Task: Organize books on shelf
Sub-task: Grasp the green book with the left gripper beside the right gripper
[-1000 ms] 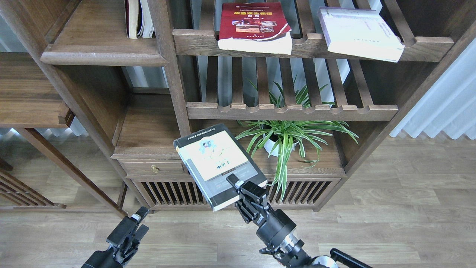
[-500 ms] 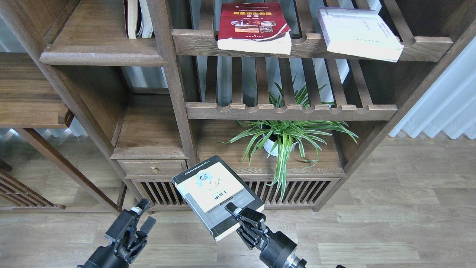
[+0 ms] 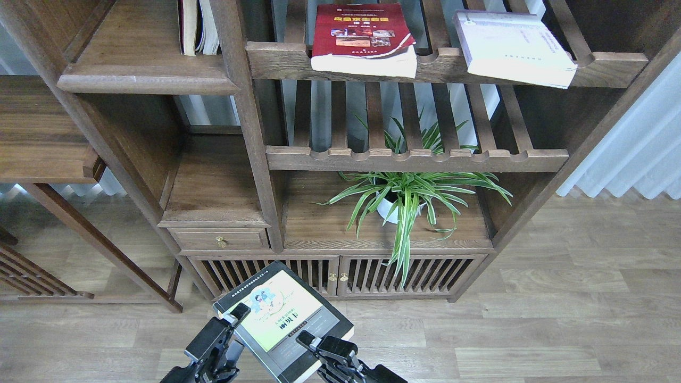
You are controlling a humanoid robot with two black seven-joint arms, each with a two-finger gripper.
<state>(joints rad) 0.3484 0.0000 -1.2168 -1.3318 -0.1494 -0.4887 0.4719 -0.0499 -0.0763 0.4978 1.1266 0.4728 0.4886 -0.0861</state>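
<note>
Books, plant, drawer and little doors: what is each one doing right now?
Black and yellow-green book: held low, tilted.
Dark red book: lying flat on slatted rack.
Lavender-white book: lying flat, askew.
Plant: upright.
Drawer: closed.
Cabinet doors: closed.

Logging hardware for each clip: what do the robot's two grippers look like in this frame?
Both are matte black, boxy and angular. The left gripper has blocky rectangular fingers with a small pale silvery patch at the tip. The right gripper is also black, with stepped, bracket-like links. No cables, sleeves or readable markings show; only the ends of the arms are in view.
</note>
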